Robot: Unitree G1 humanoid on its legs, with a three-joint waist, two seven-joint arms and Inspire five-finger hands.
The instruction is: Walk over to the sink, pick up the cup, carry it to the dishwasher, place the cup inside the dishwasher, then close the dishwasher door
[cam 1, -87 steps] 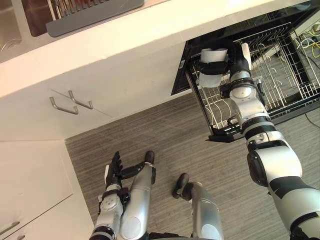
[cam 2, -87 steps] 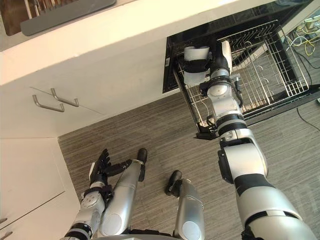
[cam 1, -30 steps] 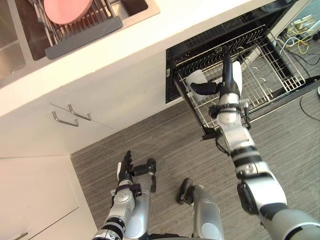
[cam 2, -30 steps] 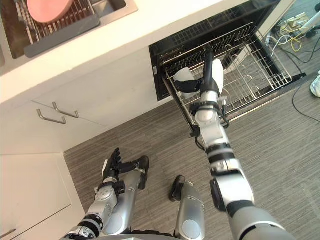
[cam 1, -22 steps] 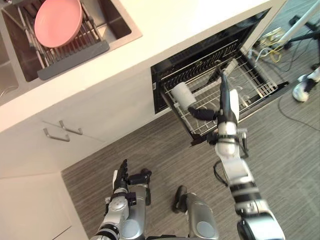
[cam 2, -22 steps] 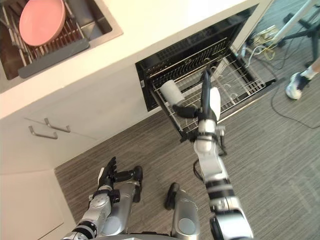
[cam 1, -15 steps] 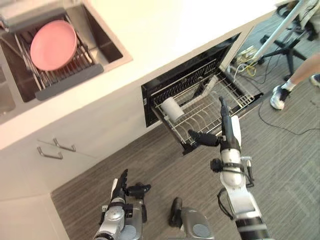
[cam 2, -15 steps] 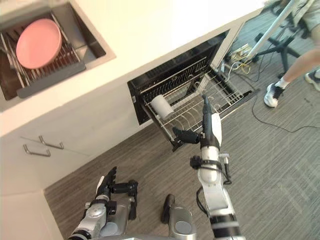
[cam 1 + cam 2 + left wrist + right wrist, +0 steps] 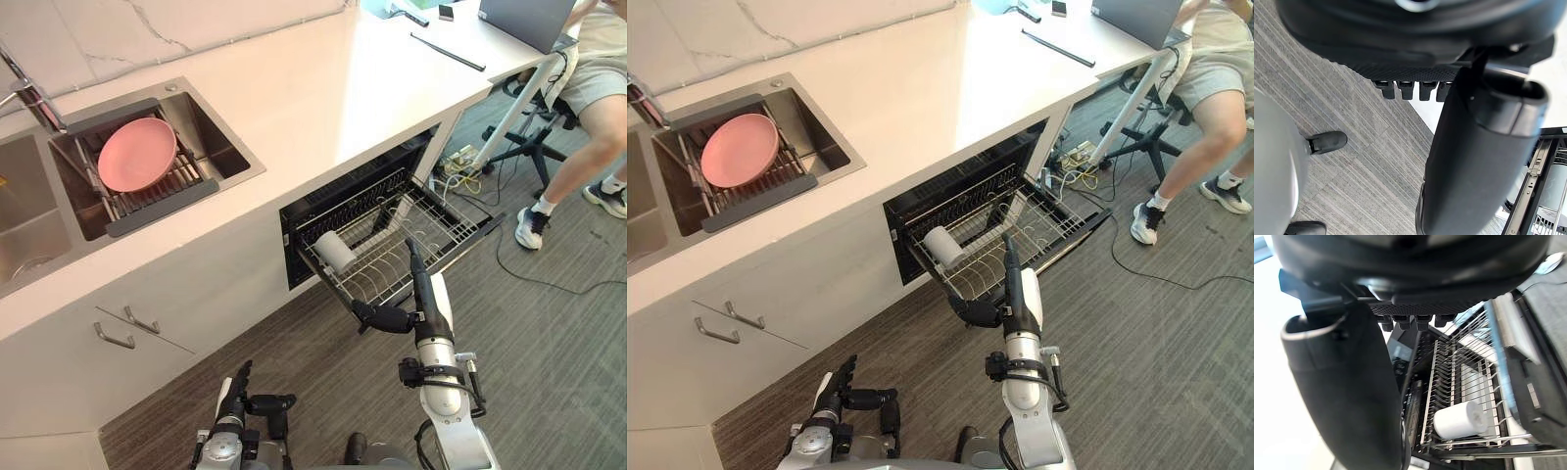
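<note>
The white cup (image 9: 335,252) lies on its side at the left end of the dishwasher's pulled-out wire rack (image 9: 436,227); it also shows in the right wrist view (image 9: 1459,419). My right hand (image 9: 423,302) stands in front of the rack's front edge, open, its fingers straight and its thumb out to the side. It is apart from the cup and holds nothing. The dishwasher opening (image 9: 355,192) is dark under the white counter. My left hand (image 9: 236,386) hangs low over the floor, open and empty.
A pink plate (image 9: 137,154) stands in the sink's drying rack. Two cabinet handles (image 9: 127,328) stick out left of the dishwasher. A person (image 9: 591,103) sits at the right by an office chair (image 9: 526,147). Cables (image 9: 460,157) lie on the floor there.
My right hand has let go of the cup and drawn back from the rack; the cup stays lying in it. The camera has pulled back, bringing the counter, sink and person into view.
</note>
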